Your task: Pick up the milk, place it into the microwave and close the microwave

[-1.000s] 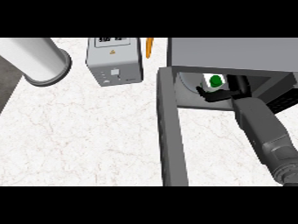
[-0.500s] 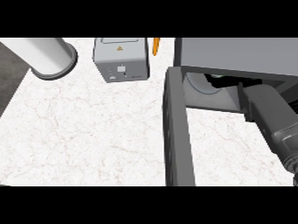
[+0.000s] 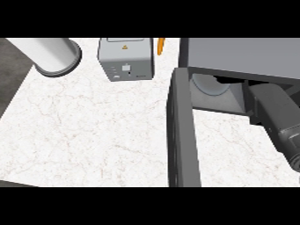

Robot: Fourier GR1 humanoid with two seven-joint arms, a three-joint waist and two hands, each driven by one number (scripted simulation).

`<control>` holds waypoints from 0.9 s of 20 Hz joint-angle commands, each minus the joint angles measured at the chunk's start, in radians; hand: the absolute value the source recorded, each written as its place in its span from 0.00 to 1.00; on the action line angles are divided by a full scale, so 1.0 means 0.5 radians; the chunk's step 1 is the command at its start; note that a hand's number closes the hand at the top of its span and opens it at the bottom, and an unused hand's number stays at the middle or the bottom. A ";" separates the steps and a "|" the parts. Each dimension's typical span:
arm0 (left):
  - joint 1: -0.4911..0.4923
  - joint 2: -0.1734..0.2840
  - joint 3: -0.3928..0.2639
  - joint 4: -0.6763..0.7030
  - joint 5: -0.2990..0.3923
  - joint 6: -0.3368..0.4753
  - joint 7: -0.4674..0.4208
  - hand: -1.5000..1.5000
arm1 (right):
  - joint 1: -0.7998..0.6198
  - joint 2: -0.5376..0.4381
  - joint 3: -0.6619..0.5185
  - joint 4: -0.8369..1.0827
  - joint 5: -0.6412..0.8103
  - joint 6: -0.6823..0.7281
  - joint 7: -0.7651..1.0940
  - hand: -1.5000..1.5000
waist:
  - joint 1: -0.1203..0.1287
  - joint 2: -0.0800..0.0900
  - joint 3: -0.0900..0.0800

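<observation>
The white marbled desk fills most of what we see, with a dark strip of floor along its left edge. At the far right stands the microwave, a grey box with its door swung open toward us, seen edge-on as a long dark bar running from far to near. Inside the cavity we can make out the pale round turntable. Our right forearm reaches from the near right into the opening; the right hand itself is hidden inside, so we cannot tell whether its fingers are open or curled round anything. The left hand does not show.

At the far left stands a white cylinder, and beside it, toward the middle, a small grey box appliance, with a sliver of something orange just right of it.

The milk is nowhere in view; we judge it is probably inside the microwave, behind the arm. A carton should be light but somewhat squashable, best held across its flat sides at mid-height. The door is not yet shut.
</observation>
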 commanded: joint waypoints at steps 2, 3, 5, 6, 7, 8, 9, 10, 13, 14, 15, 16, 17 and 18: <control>-0.066 0.018 0.002 0.029 0.019 0.002 -0.013 0.00 | -0.054 -0.078 0.013 -0.004 0.027 -0.078 0.016 1.00 | 0.067 0.066 0.018; -0.051 0.038 -0.007 0.017 0.009 0.003 0.019 0.00 | -0.076 -0.067 0.004 0.000 0.016 -0.099 0.032 1.00 | 0.077 0.067 0.019; -0.087 0.040 -0.011 0.012 0.009 0.006 0.008 0.00 | -0.050 -0.104 0.016 0.019 0.024 -0.077 0.009 1.00 | 0.067 0.070 0.019; -0.091 0.053 -0.005 0.009 0.019 0.018 0.020 0.00 | -0.053 -0.101 0.006 0.018 0.013 -0.079 -0.005 1.00 | 0.069 0.070 0.021; -0.090 0.068 -0.013 0.016 0.006 0.010 0.036 0.00 | -0.097 -0.108 0.008 0.028 0.014 -0.113 0.046 1.00 | 0.083 0.071 0.018; -0.083 0.060 -0.007 0.004 0.013 0.002 0.026 0.00 | -0.073 -0.103 -0.002 0.039 0.001 -0.114 0.026 1.00 | 0.095 0.066 0.019; -0.104 0.057 -0.003 0.057 0.004 0.008 0.019 0.00 | -0.099 -0.115 0.004 0.038 0.004 -0.104 0.028 1.00 | 0.090 0.070 0.016; -0.107 0.060 -0.011 0.011 0.000 0.028 0.033 0.00 | -0.102 -0.137 0.006 0.038 0.005 -0.091 0.022 1.00 | 0.092 0.074 0.020; -0.110 0.060 0.002 0.051 0.014 0.017 0.023 0.00 | -0.133 -0.179 0.010 0.050 0.012 -0.058 0.064 1.00 | 0.125 0.078 0.018; -0.119 0.088 0.004 0.032 0.000 0.038 0.052 0.00 | -0.141 -0.178 0.001 0.041 0.004 -0.072 0.068 1.00 | 0.123 0.090 0.023; -0.140 0.109 0.023 0.026 -0.002 0.017 0.036 0.00 | -0.086 -0.188 0.000 0.037 0.004 -0.070 0.022 1.00 | 0.114 0.095 0.025; -0.126 0.106 0.022 0.043 -0.017 0.025 0.049 0.00 | -0.123 -0.198 0.002 0.033 0.007 -0.052 0.049 1.00 | 0.124 0.089 0.023; -0.133 0.093 0.042 0.036 -0.031 0.035 0.030 0.00 | -0.096 -0.191 -0.002 0.034 0.004 -0.078 0.039 1.00 | 0.144 0.096 0.024; -0.129 0.112 0.038 0.066 -0.023 0.013 0.041 0.00 | -0.092 -0.205 -0.006 0.027 -0.001 -0.070 0.031 1.00 | 0.144 0.100 0.023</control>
